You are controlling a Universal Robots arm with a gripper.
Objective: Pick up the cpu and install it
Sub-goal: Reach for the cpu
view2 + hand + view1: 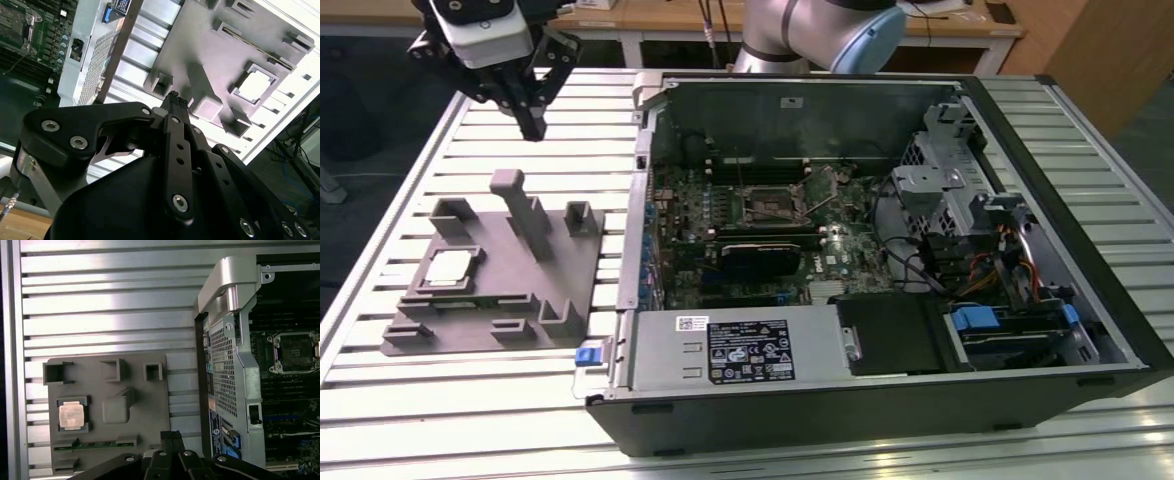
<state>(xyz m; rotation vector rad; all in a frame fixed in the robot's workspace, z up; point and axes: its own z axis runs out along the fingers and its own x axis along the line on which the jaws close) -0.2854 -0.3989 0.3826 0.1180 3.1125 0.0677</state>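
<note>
Pale silver cpu [70,416], grey tray [150,407], black hand [531,128], green motherboard [707,215]

cpu [450,268] with pale satin metal face, tray [467,318] of matt grey plastic, table [400,190] of smooth bright metal slats, gripper [531,130] matt black, computer case [761,110] – grey sheet metal inside

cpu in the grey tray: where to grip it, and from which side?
Likely straight from above, pinching two opposite edges of the cpu. It lies flat, silver face up, in a shallow square pocket of the grey tray; the pocket rim and nearby upright blocks bar a sideways approach. The gripper hangs shut above the table.
</note>
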